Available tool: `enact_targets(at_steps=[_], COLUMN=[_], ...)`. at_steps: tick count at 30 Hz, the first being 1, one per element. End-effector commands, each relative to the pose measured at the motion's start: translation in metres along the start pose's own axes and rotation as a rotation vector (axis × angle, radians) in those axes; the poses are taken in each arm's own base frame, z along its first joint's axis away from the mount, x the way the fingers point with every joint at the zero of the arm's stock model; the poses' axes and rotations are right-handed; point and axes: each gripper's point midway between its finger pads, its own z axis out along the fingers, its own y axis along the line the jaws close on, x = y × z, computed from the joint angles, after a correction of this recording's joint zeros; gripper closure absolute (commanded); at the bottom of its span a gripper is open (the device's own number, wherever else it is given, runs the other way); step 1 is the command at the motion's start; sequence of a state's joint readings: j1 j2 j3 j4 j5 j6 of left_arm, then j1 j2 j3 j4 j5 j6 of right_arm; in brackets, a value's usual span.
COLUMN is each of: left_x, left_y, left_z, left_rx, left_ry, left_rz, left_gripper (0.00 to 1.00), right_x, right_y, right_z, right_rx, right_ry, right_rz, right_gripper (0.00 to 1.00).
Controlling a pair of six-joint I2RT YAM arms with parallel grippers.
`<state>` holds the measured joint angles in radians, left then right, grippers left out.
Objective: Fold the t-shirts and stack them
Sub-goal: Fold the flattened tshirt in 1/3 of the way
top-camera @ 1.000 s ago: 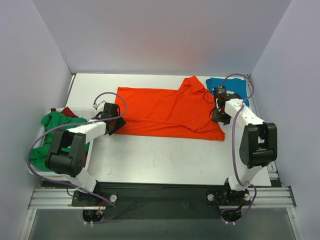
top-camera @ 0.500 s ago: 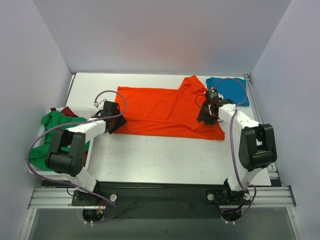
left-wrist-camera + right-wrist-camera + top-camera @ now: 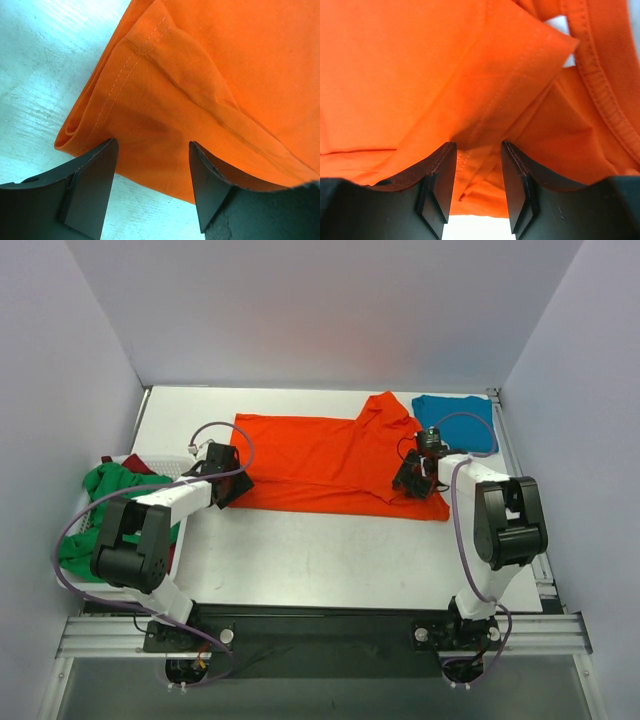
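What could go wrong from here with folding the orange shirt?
The left gripper stands open at the doubled hem corner of the orange t-shirt; it might pinch only the top layer, and the fold would slip apart. The right gripper sits among overlapping sleeve layers and may bunch them. The teal t-shirt lies close by and could get dragged.

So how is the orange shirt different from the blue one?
The orange t-shirt lies spread wide across the table; the blue t-shirt is a small folded square in the far right corner. The left gripper and right gripper sit at the orange t-shirt's ends; neither is at the blue t-shirt. Both are plain and lie flat.
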<state>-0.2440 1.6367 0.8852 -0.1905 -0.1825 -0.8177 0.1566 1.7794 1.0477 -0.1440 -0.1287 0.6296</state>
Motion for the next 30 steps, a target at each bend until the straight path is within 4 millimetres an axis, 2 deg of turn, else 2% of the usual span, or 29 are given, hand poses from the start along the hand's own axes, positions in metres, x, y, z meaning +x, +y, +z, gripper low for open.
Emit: enact_targets(at_steps=[1, 3, 9, 22, 30], left_x=[-0.020, -0.020, -0.020, -0.020, -0.020], left_y=[-0.014, -0.014, -0.013, -0.015, -0.016], left_z=[-0.010, -0.010, -0.010, -0.008, -0.006], left_rx=[0.042, 0.042, 0.039, 0.045, 0.045], left_ry=[-0.045, -0.045, -0.046, -0.041, -0.036], left_rz=[-0.002, -0.001, 0.001, 0.000, 0.002], left_gripper=[0.31, 0.31, 0.31, 0.32, 0.32], right_x=[0.002, 0.001, -0.005, -0.025, -0.056], right_y=[0.006, 0.007, 0.014, 0.034, 0.060], right_z=[0.003, 0.004, 0.003, 0.004, 0.002], right_rx=[-0.030, -0.040, -0.056, -0.083, -0.104], right_ry=[0.004, 0.000, -0.009, -0.001, -0.022], right_rz=[0.024, 0.029, 0.038, 0.014, -0.004], right_gripper=[0.59, 0.61, 0.86, 1.00, 1.00])
